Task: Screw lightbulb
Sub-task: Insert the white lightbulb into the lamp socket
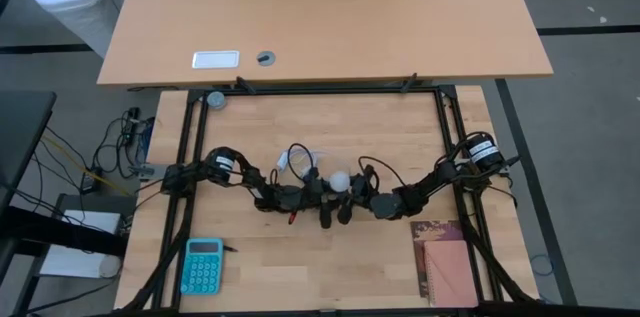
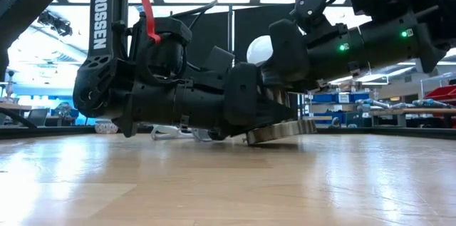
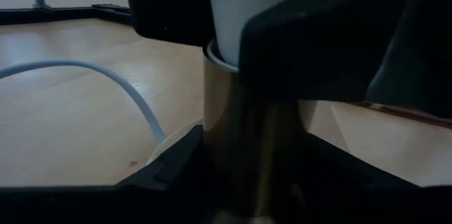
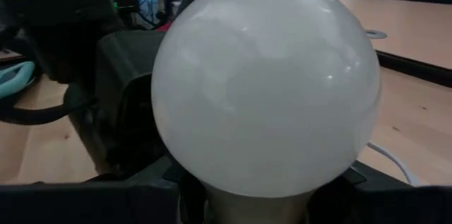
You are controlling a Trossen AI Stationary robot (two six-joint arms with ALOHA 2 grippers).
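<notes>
Bench: pale wooden bench (image 1: 400, 137), both arms meeting mid-surface.
Left claw (image 2: 242, 108): clamps the silvery socket (image 2: 281, 132).
Right claw (image 2: 285, 51): grips the round white lightbulb (image 4: 265, 83), seated upright in socket.
Progress: likely mid-screwing; tightening remains.

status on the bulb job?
Right gripper shut on bulb. Left gripper clamps the socket beneath. White cable lies beside it, not in the way.

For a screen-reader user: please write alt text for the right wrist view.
A white lightbulb fills the view, its globe rising between the right gripper's dark fingers. The left arm's black gripper sits close behind, over a wooden table.
</notes>
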